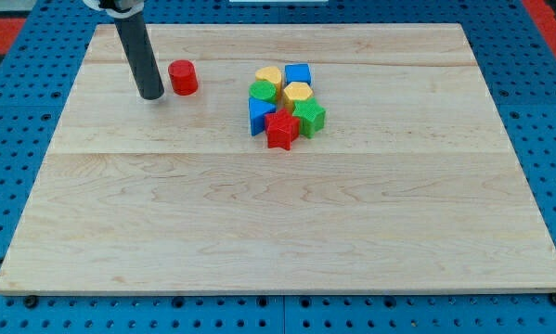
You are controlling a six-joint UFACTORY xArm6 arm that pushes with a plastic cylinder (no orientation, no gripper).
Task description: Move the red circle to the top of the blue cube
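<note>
The red circle [183, 77], a short red cylinder, stands alone at the board's upper left. My tip [151, 96] rests on the board just to the view's left of it and slightly lower, a small gap apart. The blue cube [298, 74] sits at the top right of a tight cluster near the board's upper middle, well to the right of the red circle. The dark rod rises from my tip to the view's top edge.
The cluster also holds a yellow block [268, 75], a green round block [263, 91], a second yellow block [297, 93], a second blue block [259, 115], a green block [310, 118] and a red star [280, 130]. The wooden board [278, 232] lies on a blue pegboard.
</note>
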